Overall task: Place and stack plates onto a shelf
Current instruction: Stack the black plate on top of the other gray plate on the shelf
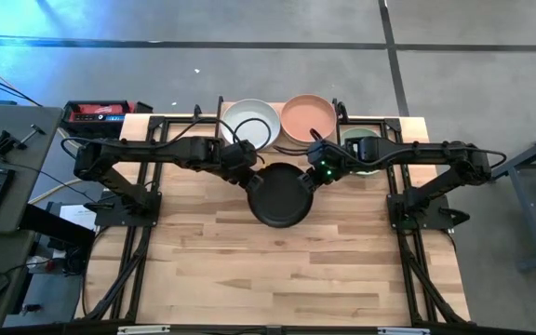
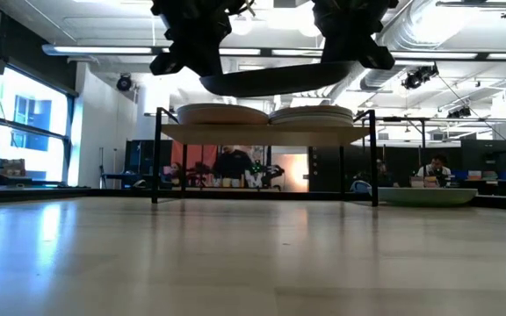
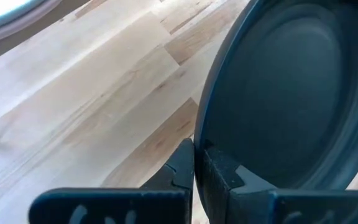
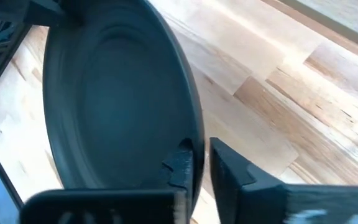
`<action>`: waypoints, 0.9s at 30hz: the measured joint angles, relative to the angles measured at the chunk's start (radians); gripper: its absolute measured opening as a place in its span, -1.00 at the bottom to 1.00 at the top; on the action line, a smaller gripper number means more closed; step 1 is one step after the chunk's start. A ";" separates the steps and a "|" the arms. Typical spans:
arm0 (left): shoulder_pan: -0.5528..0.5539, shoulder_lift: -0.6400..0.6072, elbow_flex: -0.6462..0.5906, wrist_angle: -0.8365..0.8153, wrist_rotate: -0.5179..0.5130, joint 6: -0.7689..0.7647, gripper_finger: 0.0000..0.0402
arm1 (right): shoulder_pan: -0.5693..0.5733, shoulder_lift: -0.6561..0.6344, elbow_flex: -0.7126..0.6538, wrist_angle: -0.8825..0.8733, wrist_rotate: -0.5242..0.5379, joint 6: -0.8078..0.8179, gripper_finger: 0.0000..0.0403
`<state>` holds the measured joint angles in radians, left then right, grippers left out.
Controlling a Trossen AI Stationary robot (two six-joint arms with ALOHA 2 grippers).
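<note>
Left gripper: nearest my wrist camera, I am seeing its two dark fingers pinching together on the rim of the round matte black plate.
Right gripper: I am watching it at the opposite edge of that plate; one finger is touching the rim, the other is standing slightly off it with a narrow gap showing, so I cannot tell whether it is clamping.
Black plate: in my overhead view it is hanging between both grippers, left and right, in front of the shelf; from table height it is sitting clear above the tabletop and above shelf level.
Shelf: the small riser with a light wooden top on thin black legs is standing at the far edge of the wooden table.
Stacks: I am seeing a white round plate and a peach round plate lying side by side on the shelf.
Green plate: a pale green plate is resting on the table beside the shelf.
</note>
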<state>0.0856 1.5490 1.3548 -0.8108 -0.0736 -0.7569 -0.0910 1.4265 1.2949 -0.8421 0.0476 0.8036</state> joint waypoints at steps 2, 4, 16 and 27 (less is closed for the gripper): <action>0.000 0.000 0.000 -0.003 -0.001 0.007 -0.99 | 0.000 0.000 0.000 0.000 0.001 0.000 -0.82; 0.000 0.000 0.000 -0.010 -0.001 0.011 -0.99 | 0.000 0.000 0.000 0.008 0.015 0.000 -0.71; 0.035 0.000 0.010 -0.103 0.046 0.067 -1.00 | -0.093 -0.034 0.000 0.070 -0.054 -0.045 -0.31; 0.161 -0.001 0.114 -0.179 0.039 0.136 -1.00 | -0.200 -0.111 0.000 0.083 -0.057 -0.204 -0.31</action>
<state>0.2468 1.5482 1.4687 -0.9898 -0.0350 -0.6209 -0.2911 1.3157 1.2949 -0.7589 -0.0097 0.5996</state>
